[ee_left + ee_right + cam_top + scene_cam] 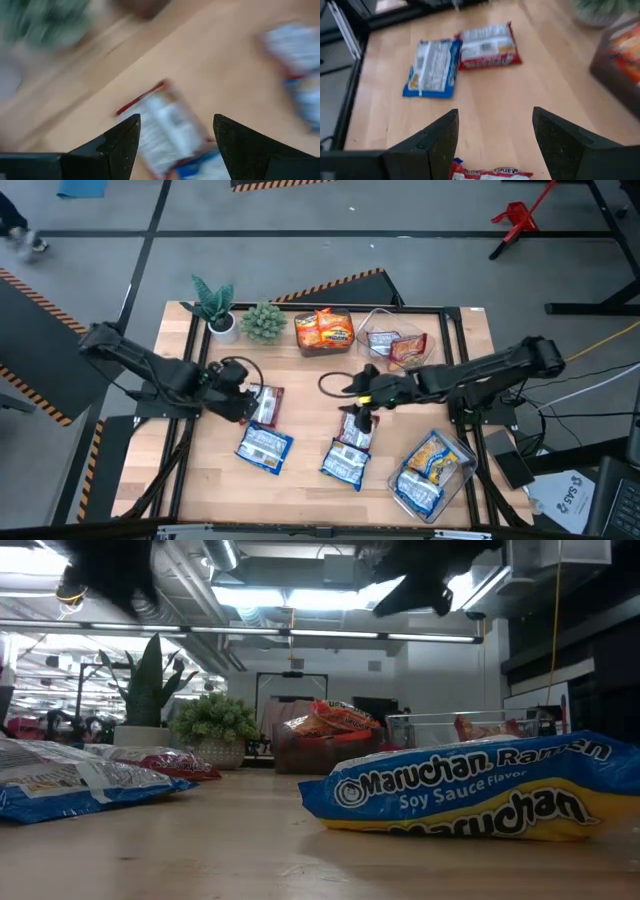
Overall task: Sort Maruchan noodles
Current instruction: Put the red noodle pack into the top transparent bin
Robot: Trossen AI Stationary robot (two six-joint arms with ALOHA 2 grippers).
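Four noodle packets lie flat on the bare table. A red-brown packet (268,405) sits above a blue-and-white packet (264,448) on the left. Another red-brown packet (357,430) and another blue packet (345,465) lie in the middle. My left gripper (246,402) hovers open beside the left red-brown packet (165,127), which shows between its fingers in the blurred left wrist view. My right gripper (362,400) hangs open above the middle red-brown packet (492,174). In the low view both grippers are raised off the table.
A dark brown bin (300,348) at the far edge holds orange packets. A second bin (372,320) beside it holds a red-brown packet. A third bin (470,465) at the near right corner holds blue packets. Two potted plants (240,320) stand at the far left.
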